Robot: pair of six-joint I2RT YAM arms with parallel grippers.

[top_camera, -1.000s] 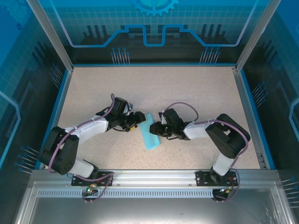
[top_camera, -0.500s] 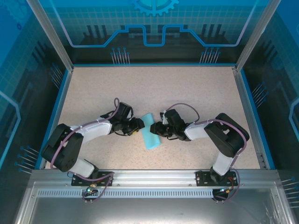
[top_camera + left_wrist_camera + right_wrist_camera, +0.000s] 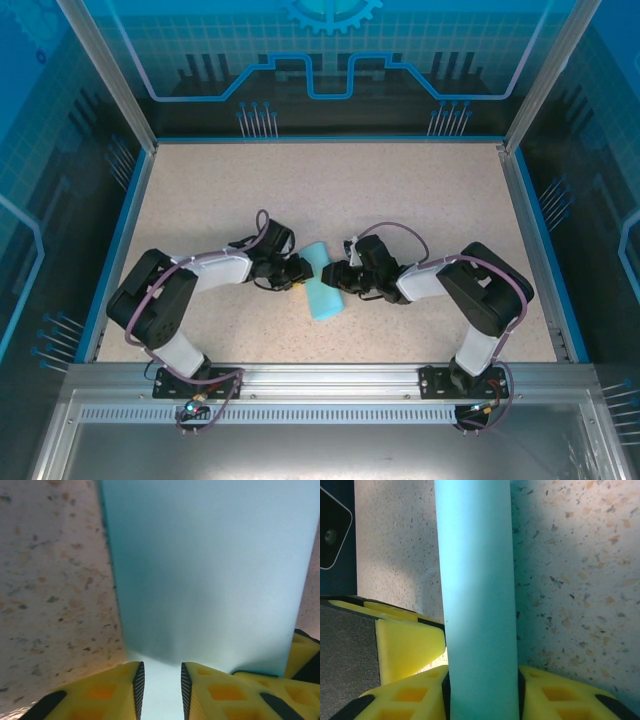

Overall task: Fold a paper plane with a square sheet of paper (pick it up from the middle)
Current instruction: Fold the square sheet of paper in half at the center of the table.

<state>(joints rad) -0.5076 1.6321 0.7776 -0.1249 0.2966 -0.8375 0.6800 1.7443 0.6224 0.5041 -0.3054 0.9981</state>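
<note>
Since the earlier frames, the left gripper (image 3: 297, 272) has been brought closer against the left long edge of the sheet of paper (image 3: 323, 293), and its arm has been swung in behind it; the sheet and the right gripper (image 3: 334, 276) are seen in the same place as before.

In the left wrist view the yellow fingers (image 3: 112, 692) are set narrowly apart, with pale blue paper showing in the gap; whether it is being pinched cannot be told. In the right wrist view the right fingers (image 3: 405, 700) are closed on the sheet from both sides, so that the gap is filled by paper.

The sheet is bent over into a narrow strip with soft, rounded long edges. It lies slantwise near the middle of the table (image 3: 400, 200), its far half between the two grippers and its near end free. One finger of the opposite gripper is seen just beside the strip in each wrist view.

Wide bare room is left on the far half of the table and towards both sides; less is left between the strip and the metal rail (image 3: 330, 378) at the near edge.

The surface is speckled beige and is bordered by a blue rim (image 3: 128, 225). It is enclosed by blue-tinted panels (image 3: 330, 60) printed with line graphics.
</note>
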